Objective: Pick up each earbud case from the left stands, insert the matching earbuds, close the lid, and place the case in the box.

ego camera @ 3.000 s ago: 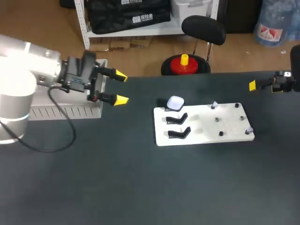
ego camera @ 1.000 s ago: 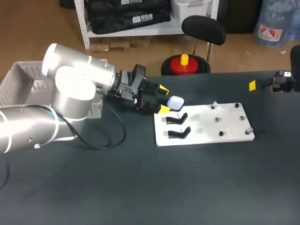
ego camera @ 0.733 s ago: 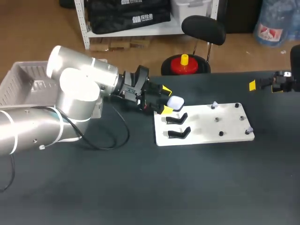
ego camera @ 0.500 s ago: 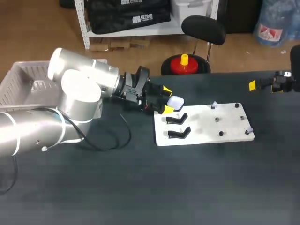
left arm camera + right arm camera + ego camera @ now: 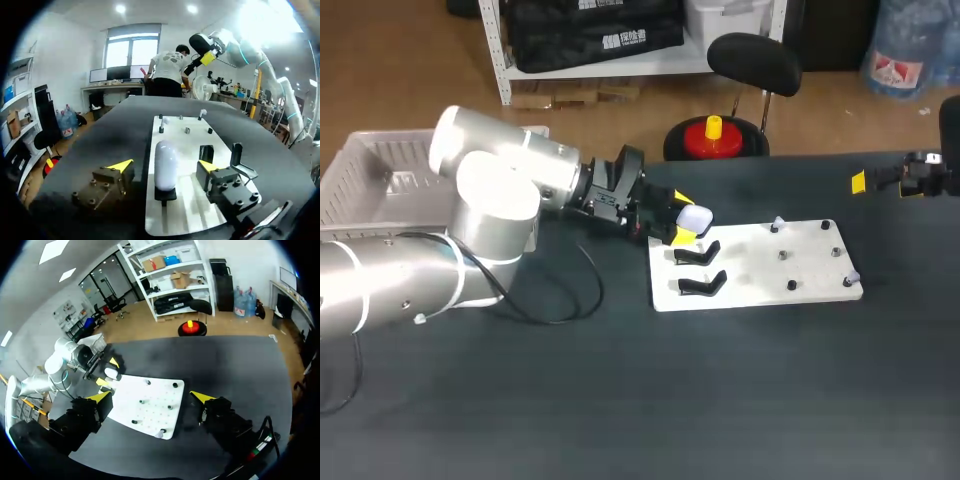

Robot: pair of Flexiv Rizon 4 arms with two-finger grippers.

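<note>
Well, the earbud case (image 5: pixel 165 161) sits propped on its stand (image 5: pixel 165 195) toward the table's far edge. It's squarely between the left end effector's (image 5: pixel 163 165) spread fingers, with neither finger touching it.

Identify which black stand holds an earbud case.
The farthest stand, within the open left tool, carries the white case; the two nearer stands sit empty.

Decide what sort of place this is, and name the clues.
Probably a robotics lab bench: the left arm over a dark table, a white fixture board with black stands, and an earbud case on one stand.
</note>
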